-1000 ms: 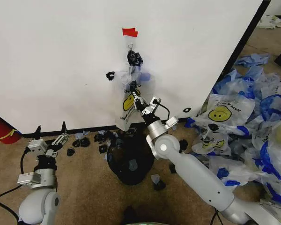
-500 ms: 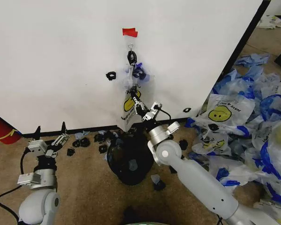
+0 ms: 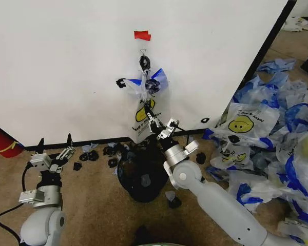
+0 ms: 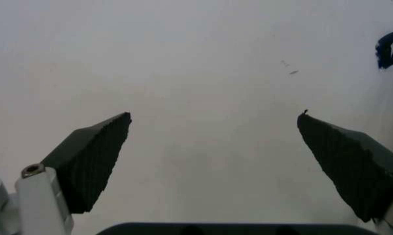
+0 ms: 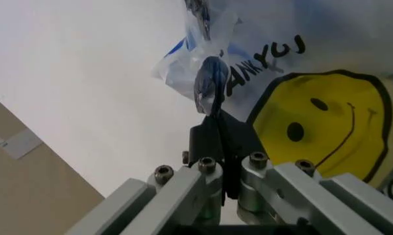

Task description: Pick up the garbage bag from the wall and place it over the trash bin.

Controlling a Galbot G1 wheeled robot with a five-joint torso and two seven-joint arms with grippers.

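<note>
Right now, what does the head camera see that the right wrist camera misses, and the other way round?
Head view alone: the bin on the floor below the bag, the red tape and hook above it, the heap of spare bags at right, and the left gripper, open and parked low on the left.

Right wrist view alone: a close look at the right gripper, shut on a fold of the bag beside its yellow face.

Both: that bag hanging on the white wall.
</note>
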